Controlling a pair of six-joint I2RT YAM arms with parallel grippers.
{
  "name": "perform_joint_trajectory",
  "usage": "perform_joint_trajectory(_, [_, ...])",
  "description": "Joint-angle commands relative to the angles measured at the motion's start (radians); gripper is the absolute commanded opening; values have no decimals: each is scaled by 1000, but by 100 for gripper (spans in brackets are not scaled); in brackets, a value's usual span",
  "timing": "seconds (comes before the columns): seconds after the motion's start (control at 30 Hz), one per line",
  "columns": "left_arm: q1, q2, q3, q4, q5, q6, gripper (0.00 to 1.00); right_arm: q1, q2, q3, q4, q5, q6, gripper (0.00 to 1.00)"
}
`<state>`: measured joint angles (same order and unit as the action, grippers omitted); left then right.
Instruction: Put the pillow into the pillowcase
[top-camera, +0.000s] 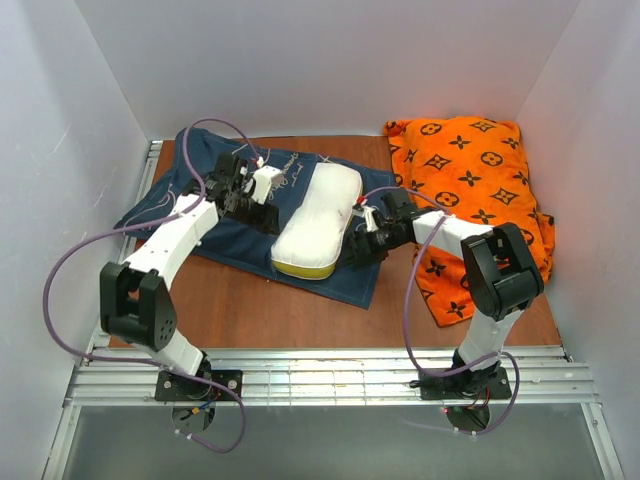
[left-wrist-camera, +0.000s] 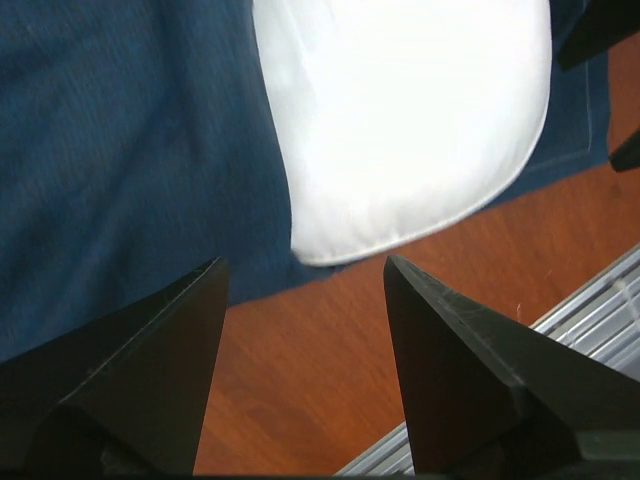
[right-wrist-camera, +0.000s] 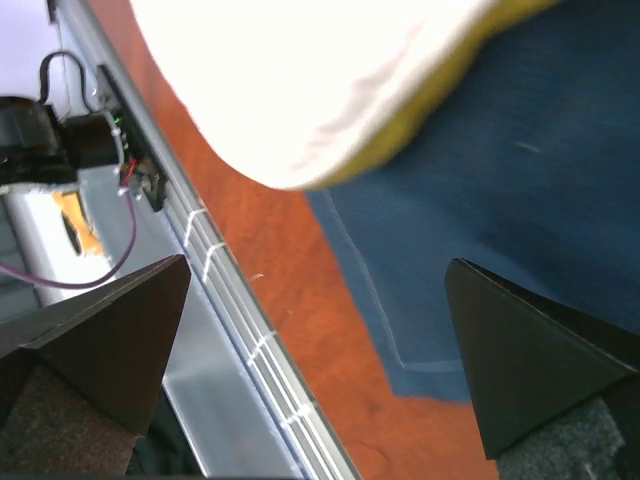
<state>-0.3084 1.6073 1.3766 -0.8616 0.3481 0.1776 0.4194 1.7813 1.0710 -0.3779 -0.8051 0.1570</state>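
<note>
Bolted to the ribbed metal rail (top-camera: 330, 375) at the near edge, the two arm bases stand side by side, with purple cables (top-camera: 60, 270) looping off them. Beyond the rail lies the reddish-brown wooden surface (top-camera: 300, 310).

On it is spread the large dark navy fabric pillowcase (top-camera: 170, 205) with white line drawings. It lies flat, with its near right corner close to the right arm. The plump white rectangular pillow (top-camera: 315, 225) with a yellow edge band rests on top of the pillowcase's right part, not inside it, its yellow-banded end towards the rail.

The left hand (left-wrist-camera: 300, 265) hangs over the navy fabric just beside the pillow's left side, with its fingers apart and nothing between them. The right hand (right-wrist-camera: 317, 262) sits just beside the pillow's right edge. Its fingers are spread wide and it holds nothing.

Farther back on the right, an orange cloth (top-camera: 470, 170) with a dark monogram pattern lies against the wall, apart from the pillowcase.
</note>
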Motion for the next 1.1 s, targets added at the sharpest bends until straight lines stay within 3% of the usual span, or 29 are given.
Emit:
perform_joint_trajectory(0.0, [6,-95,-112,-31,-3,156,60,54,30,-10,134,-62,90,97])
perform_joint_trajectory(0.07, [6,-158,-196,-21,-26,198,60,76,68,6,192,-43,125,95])
perform_joint_trajectory(0.2, [6,-294,-384,24,-14,432,58,96,161,67,269,-59,199,85])
perform_joint_trajectory(0.23, [6,-349,-439,53,-18,595,58,98,176,82,286,-60,214,84])
perform_joint_trajectory(0.3, [6,-513,-630,177,-43,766,60,99,214,105,353,-66,275,76])
perform_joint_trajectory(0.33, [6,-597,-684,220,-64,892,60,98,225,113,408,-71,298,57])
perform_joint_trajectory(0.4, [6,-650,-804,352,-77,991,60,94,234,125,442,-101,329,33])
perform_joint_trajectory(0.47, [6,-673,-840,435,-58,1062,59,93,204,118,505,-126,393,2])
perform_joint_trajectory(0.53, [6,-673,-856,466,-17,1089,59,91,169,107,514,-151,444,1])
perform_joint_trajectory(0.67, [6,-659,-957,683,57,1149,57,93,96,64,658,-190,584,1])
perform_joint_trajectory(0.83, [6,-544,-1025,806,54,1212,51,93,87,46,706,-200,633,1])
perform_joint_trajectory(1.07, [6,-465,-1090,1195,-30,1159,44,93,79,20,734,-221,671,1])
